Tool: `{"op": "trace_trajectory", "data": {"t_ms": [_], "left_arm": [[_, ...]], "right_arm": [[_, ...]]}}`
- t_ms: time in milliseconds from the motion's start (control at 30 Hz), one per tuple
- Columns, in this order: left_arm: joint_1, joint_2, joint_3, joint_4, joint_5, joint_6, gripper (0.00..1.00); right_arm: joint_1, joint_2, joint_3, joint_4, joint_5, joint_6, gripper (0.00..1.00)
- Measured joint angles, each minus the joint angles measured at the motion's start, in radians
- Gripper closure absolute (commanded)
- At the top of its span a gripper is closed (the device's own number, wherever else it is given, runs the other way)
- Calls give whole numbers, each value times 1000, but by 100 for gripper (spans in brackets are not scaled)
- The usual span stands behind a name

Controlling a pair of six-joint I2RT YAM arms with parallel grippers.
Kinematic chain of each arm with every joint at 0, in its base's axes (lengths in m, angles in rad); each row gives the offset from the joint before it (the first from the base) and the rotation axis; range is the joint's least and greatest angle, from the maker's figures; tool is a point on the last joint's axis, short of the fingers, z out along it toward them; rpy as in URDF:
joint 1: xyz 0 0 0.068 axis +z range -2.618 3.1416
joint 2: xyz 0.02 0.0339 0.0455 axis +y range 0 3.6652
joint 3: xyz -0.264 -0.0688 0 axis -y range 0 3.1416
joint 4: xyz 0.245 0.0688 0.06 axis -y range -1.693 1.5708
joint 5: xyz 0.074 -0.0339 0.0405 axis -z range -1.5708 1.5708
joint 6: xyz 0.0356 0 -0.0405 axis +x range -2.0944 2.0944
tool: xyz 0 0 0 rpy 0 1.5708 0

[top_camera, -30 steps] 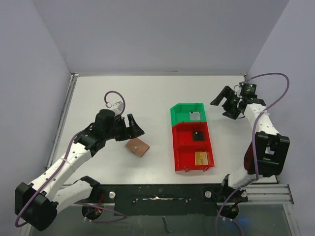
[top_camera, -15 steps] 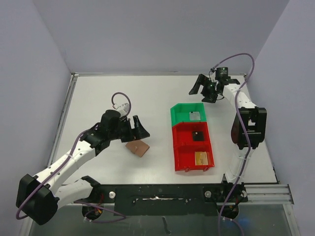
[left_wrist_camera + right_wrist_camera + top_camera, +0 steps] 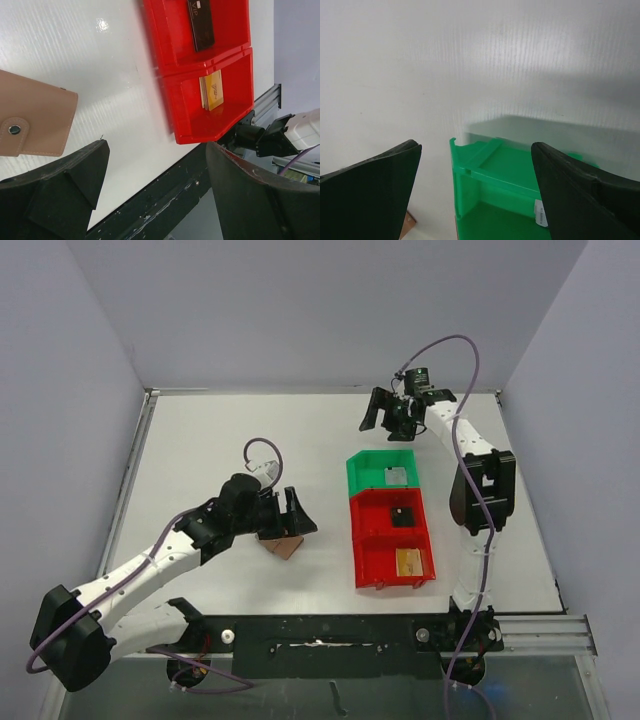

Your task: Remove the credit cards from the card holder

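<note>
The left tool [image 3: 285, 517] is hovering, jaws spread, well above the closed brown card holder [image 3: 31, 121], which is lying flat on the white desk [image 3: 200, 450] left of the red bin [image 3: 372, 558]. The right tool [image 3: 389, 415] is hanging wide open beyond the green bin [image 3: 368, 476].

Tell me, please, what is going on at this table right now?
Two robot arms are meant to empty a small flat brown leather-like card holder. It lies closed on the white table; the left tool hovers open well above it, not gripping it. The right tool, also open and empty, hangs beyond the green plastic bin. A dark card and a gold card lie in the red plastic bin beside it.
</note>
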Motion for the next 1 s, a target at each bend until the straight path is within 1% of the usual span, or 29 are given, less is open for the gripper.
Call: {"op": "trace_trajectory", "data": {"t_ms": [100, 167, 233, 333, 400, 467, 600, 700, 833, 1000], "left_arm": [[-33, 8, 0, 3, -16, -8, 22], [-47, 13, 0, 6, -25, -11, 22], [-56, 16, 0, 8, -38, -11, 22], [-63, 20, 0, 13, -50, -11, 22], [-66, 27, 0, 19, -55, -11, 22], [-72, 43, 3, 24, -58, -11, 22], [-82, 73, 4, 28, -60, -11, 22], [-83, 77, 4, 31, -62, -13, 23], [-84, 73, 3, 42, -69, -27, 23], [-86, 47, -11, 56, -82, -46, 23]], "right_arm": [[-2, -21, 8, -19, 78, -15, 2], [-26, -64, -19, -23, 140, -23, 3], [-74, -145, -95, -13, 182, -27, 3], [-164, -288, -245, 10, 203, -27, 2], [-209, -350, -318, 19, 204, -28, 2], [-222, -383, -378, 31, 190, -27, 2], [-185, -383, -473, 64, 104, -17, 2], [-157, -359, -491, 81, 56, 3, 2], [-121, -325, -486, 112, 13, 21, 2], [-85, -236, -407, 123, -9, 37, 2]]}}
